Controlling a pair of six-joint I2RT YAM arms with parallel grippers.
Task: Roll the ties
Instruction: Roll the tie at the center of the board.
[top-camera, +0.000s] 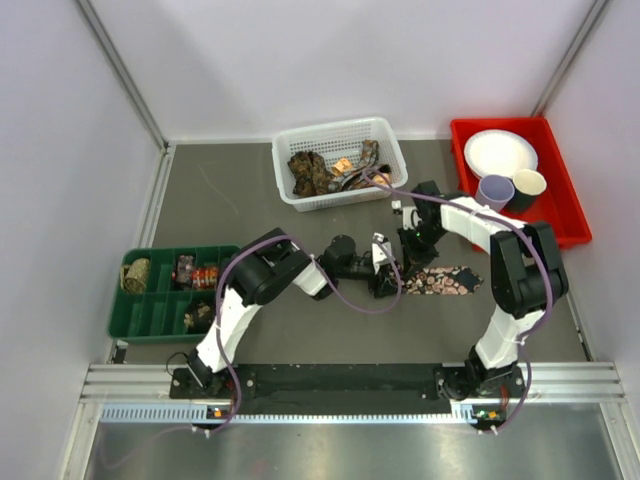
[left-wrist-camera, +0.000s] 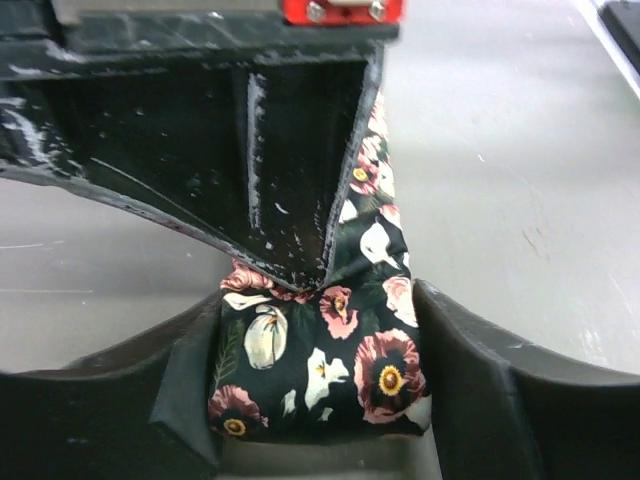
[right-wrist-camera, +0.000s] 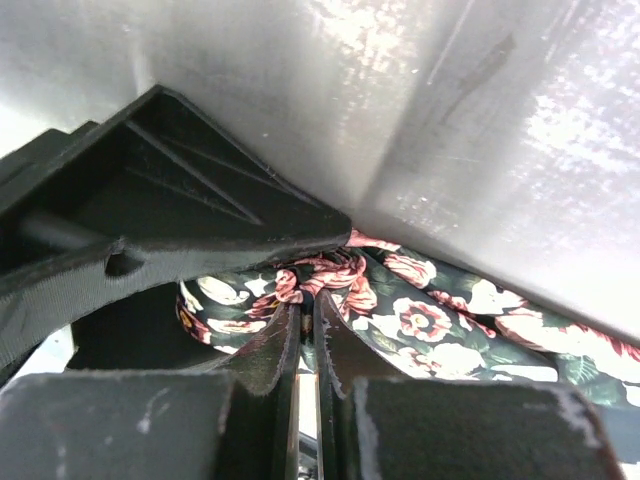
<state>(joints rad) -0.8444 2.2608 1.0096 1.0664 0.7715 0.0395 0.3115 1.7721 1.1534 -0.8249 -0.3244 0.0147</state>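
Mid-roll: floral tie (top-camera: 445, 280) on tabletop (top-camera: 240, 200) centre, coiled end pinched in shut right pincer (right-wrist-camera: 308, 322), left pincer (left-wrist-camera: 318, 385) wide apart, flanking the coil. Next, probably: regrip coil, roll along flat tail.

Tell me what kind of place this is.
Likely a robot test cell, not a home: plain white partition walls, an aluminium mounting rail, and staged props: a white basket of ties, a red tray with cups.

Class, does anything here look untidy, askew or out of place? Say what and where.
The ties in the white basket lie crumpled in a jumble, unlike the coils in the green tray. The floral tie at centre is only part-rolled, its tail flat on the table.
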